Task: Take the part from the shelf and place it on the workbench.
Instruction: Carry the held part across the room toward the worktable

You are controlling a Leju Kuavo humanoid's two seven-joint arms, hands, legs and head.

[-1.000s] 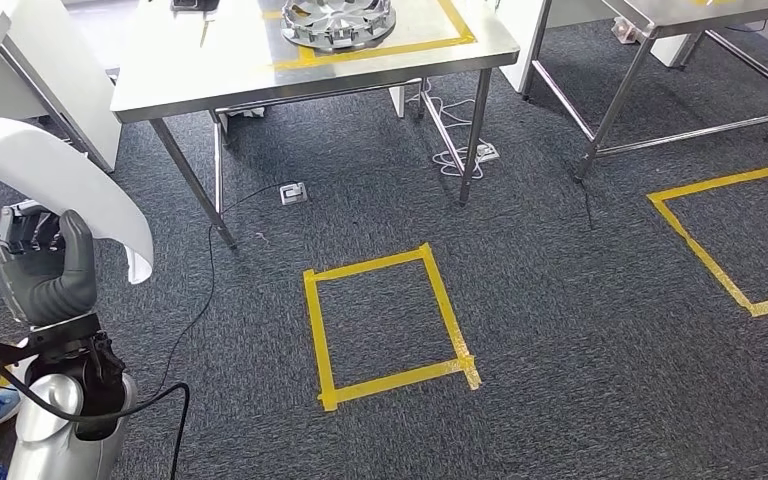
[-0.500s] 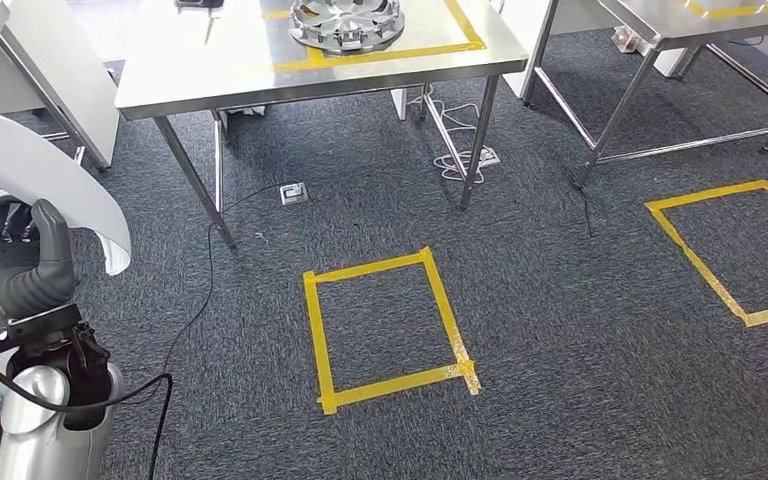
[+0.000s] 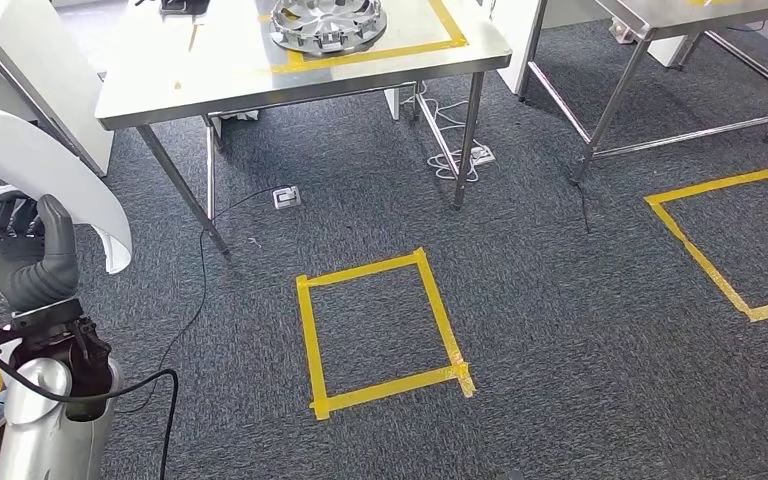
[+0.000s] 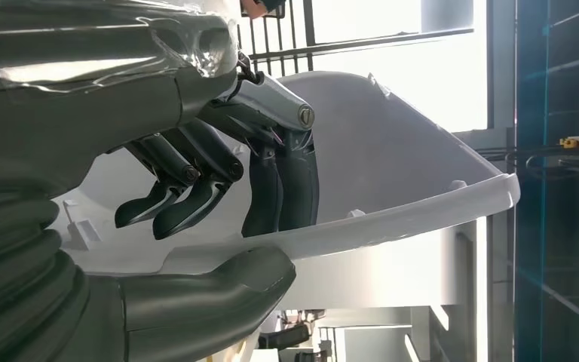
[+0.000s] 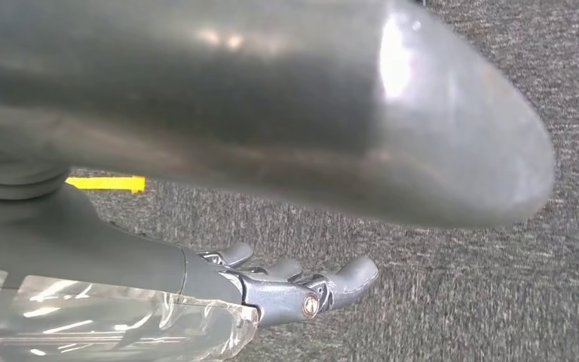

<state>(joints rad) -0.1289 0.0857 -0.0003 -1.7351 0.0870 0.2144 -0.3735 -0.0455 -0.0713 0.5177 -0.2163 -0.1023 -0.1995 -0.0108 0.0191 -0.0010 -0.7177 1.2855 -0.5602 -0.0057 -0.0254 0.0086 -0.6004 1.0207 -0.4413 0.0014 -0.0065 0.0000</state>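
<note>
Grey carpet (image 3: pixel 560 300), ribbed and marked with yellow tape squares (image 3: pixel 380 330), lies broad between the robot and the steel workbench (image 3: pixel 160 75) at twelve o'clock, where a spoked silver wheel cover (image 3: pixel 328 22) sits. At nine o'clock the left hand (image 3: pixel 22 262) clamps thumb and fingers on the smooth curved white part (image 3: pixel 45 165). Over carpet, the right hand (image 5: pixel 301 290) hangs with fingers loosely extended, holding nothing.

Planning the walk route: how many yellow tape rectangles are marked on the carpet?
2: one full rectangle mid-floor ahead, one at the right, cut off by the frame edge. More may lie outside the view.
</note>
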